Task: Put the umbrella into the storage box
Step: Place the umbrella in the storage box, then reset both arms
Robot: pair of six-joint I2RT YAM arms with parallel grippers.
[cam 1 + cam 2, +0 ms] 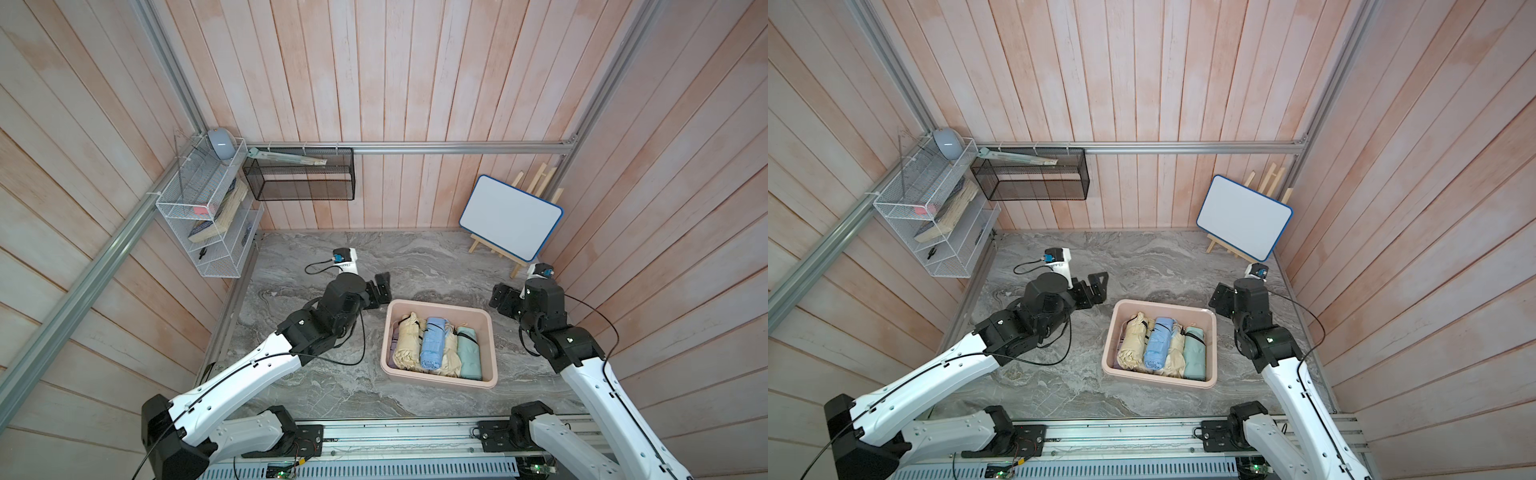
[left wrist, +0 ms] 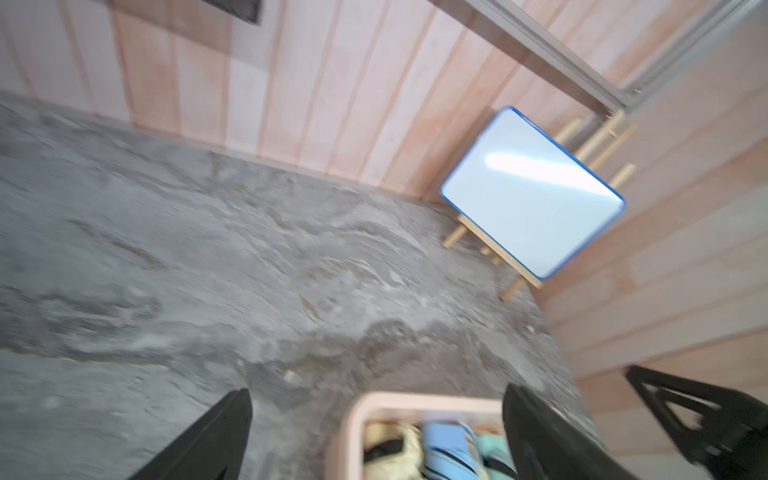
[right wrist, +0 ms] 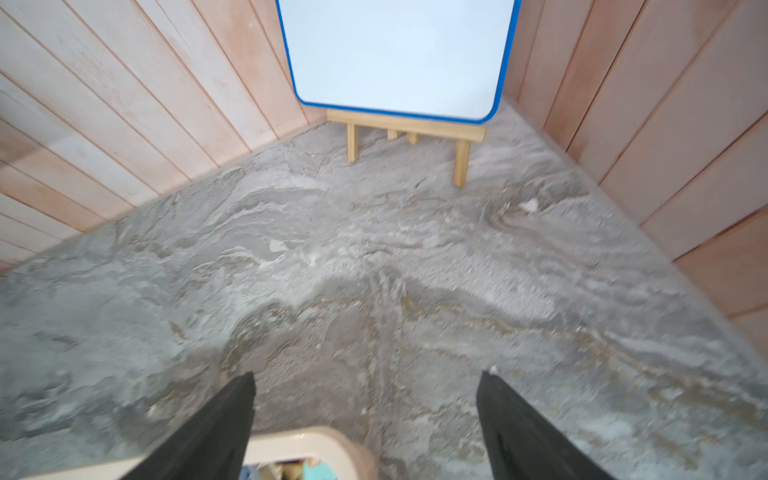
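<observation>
The pale pink storage box sat on the grey marbled tabletop between the two arms. Folded umbrellas lay side by side inside it: a cream umbrella, a blue umbrella, a second cream umbrella and a mint-green umbrella. The left end effector hung just beside the box's far left corner, its jaws spread wide with nothing between them. The right end effector hung near the far right corner, and the right wrist view showed it wide open and empty too, with only bare tabletop past its fingers. A whiteboard leaned on a wooden easel in the far right corner, well apart from the box. A white wire rack and a black mesh basket hung on the walls.
</observation>
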